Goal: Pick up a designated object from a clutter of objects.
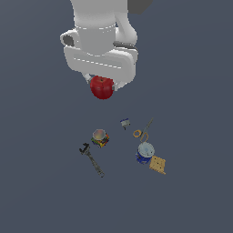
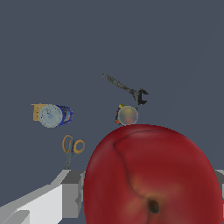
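Observation:
The glossy red apple hangs between my gripper's fingers, lifted well above the grey surface. My gripper is shut on it, under the white hand. In the wrist view the apple fills the foreground with its dark dimple showing, and one grey finger shows beside it. The rest of the clutter lies below on the surface, apart from the apple.
On the surface lie a multicoloured can, a dark wrench, a tiny blue-white box, orange-handled scissors, a blue-white round item and a tan cracker.

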Motion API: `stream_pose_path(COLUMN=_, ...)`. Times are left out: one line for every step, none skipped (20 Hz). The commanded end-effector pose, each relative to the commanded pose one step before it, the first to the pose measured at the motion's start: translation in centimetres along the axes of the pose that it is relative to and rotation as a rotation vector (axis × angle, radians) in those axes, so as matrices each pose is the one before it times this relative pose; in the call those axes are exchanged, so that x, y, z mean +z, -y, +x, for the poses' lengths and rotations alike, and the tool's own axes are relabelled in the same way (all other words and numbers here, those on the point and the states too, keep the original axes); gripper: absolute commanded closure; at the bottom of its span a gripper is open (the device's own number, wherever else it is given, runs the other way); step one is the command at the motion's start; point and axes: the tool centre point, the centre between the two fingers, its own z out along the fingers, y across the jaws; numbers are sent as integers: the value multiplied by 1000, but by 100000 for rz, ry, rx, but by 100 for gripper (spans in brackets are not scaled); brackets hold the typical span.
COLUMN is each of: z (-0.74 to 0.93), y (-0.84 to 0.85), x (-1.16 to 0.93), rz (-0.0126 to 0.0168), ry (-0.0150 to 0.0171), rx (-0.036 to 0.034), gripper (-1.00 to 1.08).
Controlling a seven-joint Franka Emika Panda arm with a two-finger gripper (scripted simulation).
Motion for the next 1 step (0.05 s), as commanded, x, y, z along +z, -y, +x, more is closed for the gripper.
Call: stream_pose_path(z=150, y=-87, x=-290, rz=57, ry=-202, rx=-74, gripper=108)
